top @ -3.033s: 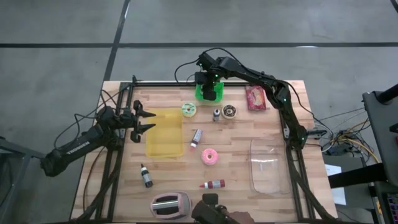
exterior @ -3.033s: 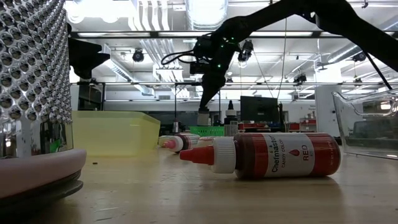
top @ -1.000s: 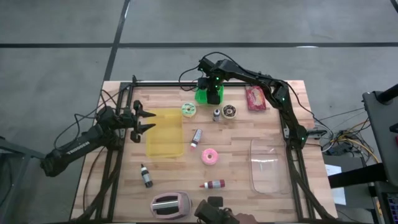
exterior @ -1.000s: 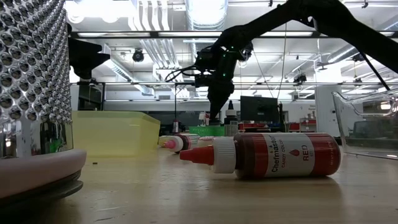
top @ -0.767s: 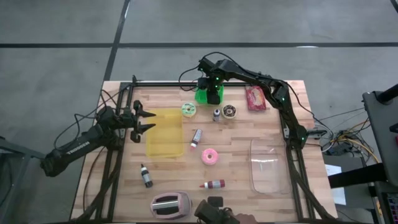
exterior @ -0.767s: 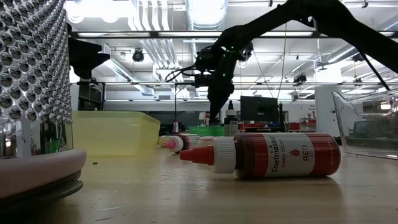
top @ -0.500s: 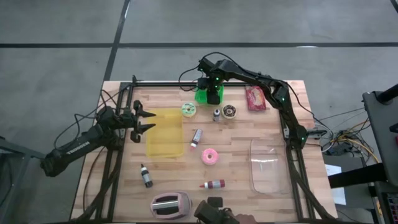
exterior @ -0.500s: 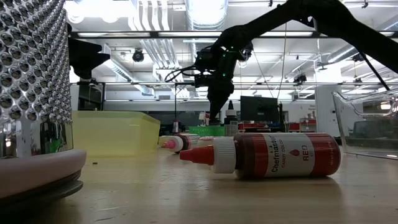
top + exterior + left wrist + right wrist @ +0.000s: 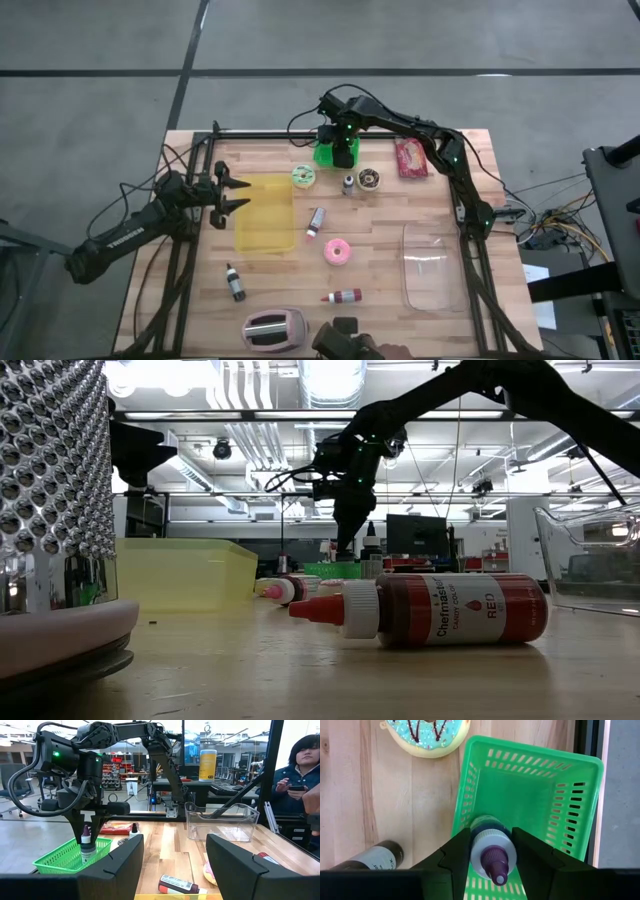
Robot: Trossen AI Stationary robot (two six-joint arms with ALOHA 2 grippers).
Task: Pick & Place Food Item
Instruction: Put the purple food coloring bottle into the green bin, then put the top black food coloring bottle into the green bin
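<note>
A green basket (image 9: 325,155) (image 9: 530,795) sits at the table's far middle. A small bottle with a purple cap (image 9: 490,845) (image 9: 88,851) stands upright on its base inside it. My right gripper (image 9: 491,836) (image 9: 345,152) points steeply down over the basket. It is open, one finger close on each side of the bottle's shoulder, and in the left wrist view a little room shows beside the cap. My left gripper (image 9: 243,195) (image 9: 175,860) waits open and level at the table's left, next to a yellow bin (image 9: 265,215).
Near the basket lie a teal donut (image 9: 303,175), a small bottle (image 9: 348,184), a chocolate donut (image 9: 370,179) and a red packet (image 9: 410,158). A pink donut (image 9: 338,251), other bottles (image 9: 342,296) and a clear bin (image 9: 432,265) lie nearer. A person (image 9: 300,765) stands beyond the table.
Over the last second nothing has visibly moved. Before that, my right gripper came down a little over the green basket and the bottle came to stand in it.
</note>
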